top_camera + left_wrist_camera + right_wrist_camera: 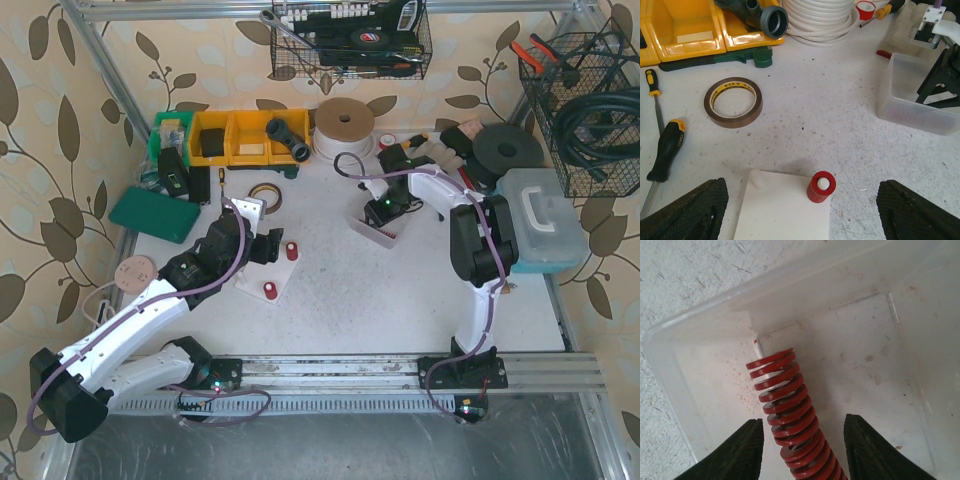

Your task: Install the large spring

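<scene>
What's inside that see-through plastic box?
A long red coil spring lies in the clear plastic box, between the black fingers of the right gripper. Its near end runs out of view.

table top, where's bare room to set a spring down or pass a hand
Bare: table between white block and right arm; also between tape roll and clear tray. Crowded: back edge, by yellow bins and hose coil.

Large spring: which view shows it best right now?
Right wrist view: the spring shows close-up in the bin, between the fingers of the right gripper. Top view hides part of it under that gripper; left wrist shows only the bin's side.
</scene>
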{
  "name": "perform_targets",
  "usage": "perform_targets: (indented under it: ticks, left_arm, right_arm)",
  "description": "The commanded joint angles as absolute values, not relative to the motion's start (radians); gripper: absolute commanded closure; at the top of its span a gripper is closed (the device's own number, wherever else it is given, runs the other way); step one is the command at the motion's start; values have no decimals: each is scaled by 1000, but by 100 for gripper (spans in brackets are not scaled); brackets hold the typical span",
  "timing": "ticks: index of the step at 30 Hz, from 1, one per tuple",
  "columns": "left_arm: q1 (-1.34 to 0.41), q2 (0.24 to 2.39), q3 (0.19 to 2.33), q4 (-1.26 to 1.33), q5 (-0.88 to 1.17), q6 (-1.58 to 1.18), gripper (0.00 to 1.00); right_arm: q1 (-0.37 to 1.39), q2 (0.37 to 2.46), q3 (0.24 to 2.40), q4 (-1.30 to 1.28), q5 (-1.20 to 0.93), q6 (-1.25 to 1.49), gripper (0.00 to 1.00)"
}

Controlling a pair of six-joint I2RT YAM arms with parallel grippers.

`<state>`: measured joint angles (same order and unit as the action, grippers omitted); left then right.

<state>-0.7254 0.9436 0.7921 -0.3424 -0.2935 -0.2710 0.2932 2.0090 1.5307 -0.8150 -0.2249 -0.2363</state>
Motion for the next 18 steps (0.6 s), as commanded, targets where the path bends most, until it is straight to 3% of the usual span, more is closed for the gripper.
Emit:
perform_targets:
  ticks: [1, 12, 18]
  left_arm:
    - [-715, 934, 799, -326, -308, -289, 16]
    - [-715, 928, 796, -324, -318, -293, 16]
    - [-715, 921, 795, -329, -325, -296, 16]
  right_arm:
    - [291, 2035, 1581, -848, -266, -271, 54]
    - [288, 2108, 1608, -895, -172, -298, 56]
    - [288, 2094, 1634, -867, -77, -245, 70]
